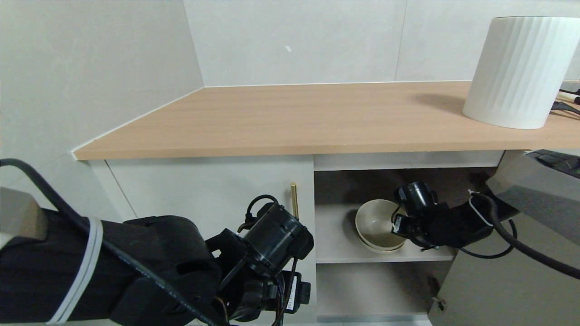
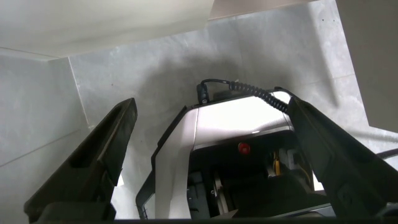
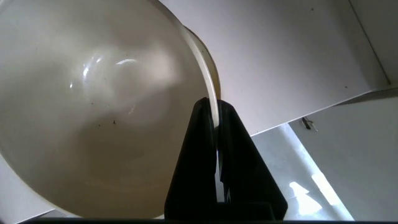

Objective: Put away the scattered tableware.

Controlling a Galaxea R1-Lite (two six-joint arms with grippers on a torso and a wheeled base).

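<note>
A beige bowl point(image 1: 375, 223) sits tilted on top of a second bowl point(image 1: 385, 248) on the upper shelf point(image 1: 335, 246) of the open cabinet. My right gripper point(image 1: 398, 225) reaches into the cabinet and is shut on the top bowl's right rim. In the right wrist view the dark fingers point(image 3: 205, 149) pinch the thin rim of the bowl point(image 3: 93, 106) between them. My left gripper point(image 2: 210, 106) hangs low in front of the closed cabinet door, open, with nothing between its fingers.
The wooden counter point(image 1: 290, 117) carries a tall white ribbed container point(image 1: 521, 72) at the right. A gold handle point(image 1: 294, 199) marks the closed left door. The right door point(image 1: 512, 271) stands open beside my right arm. A lower shelf point(image 1: 371, 290) lies beneath the bowls.
</note>
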